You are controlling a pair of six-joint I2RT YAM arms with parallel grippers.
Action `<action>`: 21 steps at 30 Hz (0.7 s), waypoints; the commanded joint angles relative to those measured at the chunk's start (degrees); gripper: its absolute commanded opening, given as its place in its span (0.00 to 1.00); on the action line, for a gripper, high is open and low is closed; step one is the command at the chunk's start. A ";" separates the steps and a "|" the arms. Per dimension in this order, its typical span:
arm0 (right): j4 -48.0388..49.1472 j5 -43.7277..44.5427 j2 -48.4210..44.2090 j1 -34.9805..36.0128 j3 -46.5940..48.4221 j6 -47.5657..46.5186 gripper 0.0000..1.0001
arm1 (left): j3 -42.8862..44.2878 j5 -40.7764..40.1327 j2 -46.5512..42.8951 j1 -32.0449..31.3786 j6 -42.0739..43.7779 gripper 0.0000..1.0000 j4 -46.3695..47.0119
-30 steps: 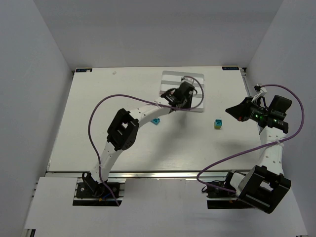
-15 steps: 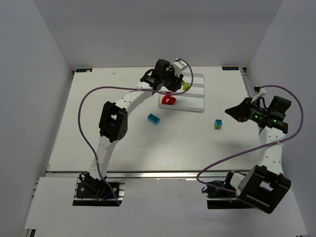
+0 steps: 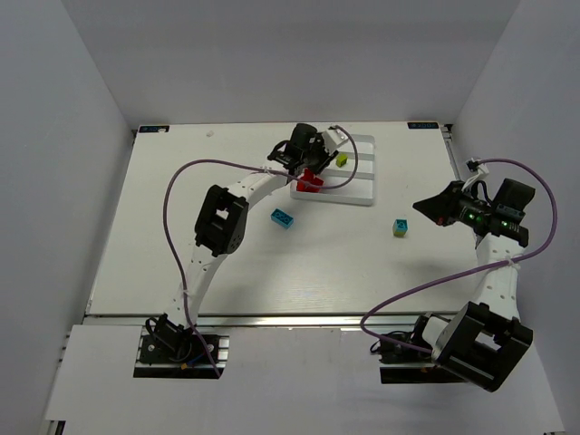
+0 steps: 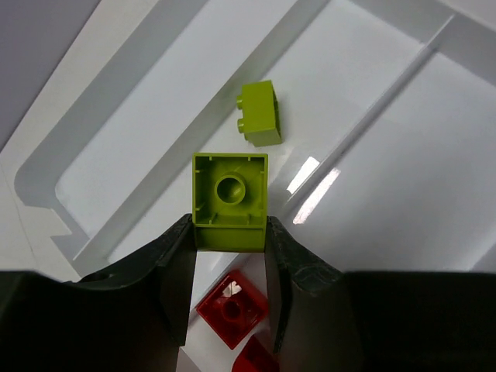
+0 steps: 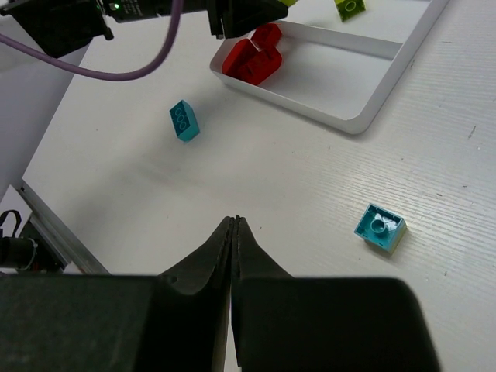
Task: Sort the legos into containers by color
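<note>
The white tray (image 3: pixel 359 196) with three long compartments lies at the table's back centre. My left gripper (image 3: pixel 311 159) hovers over its left end, shut on a yellow-green lego (image 4: pixel 229 200) held underside up. A second yellow-green lego (image 3: pixel 342 159) lies in a compartment farther back and also shows in the left wrist view (image 4: pixel 260 114). Three red legos (image 3: pixel 309 180) lie in the near compartment's left end, below the left gripper (image 4: pixel 229 226). A cyan lego (image 3: pixel 282 217) lies on the table left of the tray. My right gripper (image 3: pixel 422 205) is shut and empty (image 5: pixel 234 222), off to the right.
A cyan-and-yellow brick (image 3: pixel 399 227) lies on the table right of the tray's near corner, underside up in the right wrist view (image 5: pixel 380 228). Purple cables loop from both arms. White walls enclose the table on the left, back and right.
My left gripper moved from over the tray's middle to its back left end, uncovering the red legos and the loose yellow-green lego. The right arm has not moved.
</note>
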 commanded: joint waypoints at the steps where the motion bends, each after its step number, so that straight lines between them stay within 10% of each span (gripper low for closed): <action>1: 2.27 -1.69 -0.36 -0.43 -0.47 -0.15 0.03 | 1.72 -4.23 -0.05 0.29 0.86 0.21 2.70; 6: 2.53 -1.78 -0.18 -0.96 -0.82 -0.06 0.04 | 1.11 -5.99 0.75 0.29 0.86 0.34 3.84; 8: 2.71 -1.78 0.08 -0.96 -0.91 -0.06 0.04 | 0.84 -7.30 0.75 0.29 0.33 0.63 3.93; 12: 2.97 -2.13 0.17 -1.14 -1.26 -0.06 0.05 | -0.47 -8.01 -1.18 0.29 -0.28 0.74 4.63; 18: 1.84 -7.05 -0.09 -0.61 -2.22 -5.06 0.29 | -0.65 -9.76 -5.05 0.29 -3.09 0.77 5.33; 21: -2.62 -3.39 0.35 1.32 -1.27 -11.73 0.44 | -3.45 -14.50 -10.92 0.29 -11.86 0.46 6.04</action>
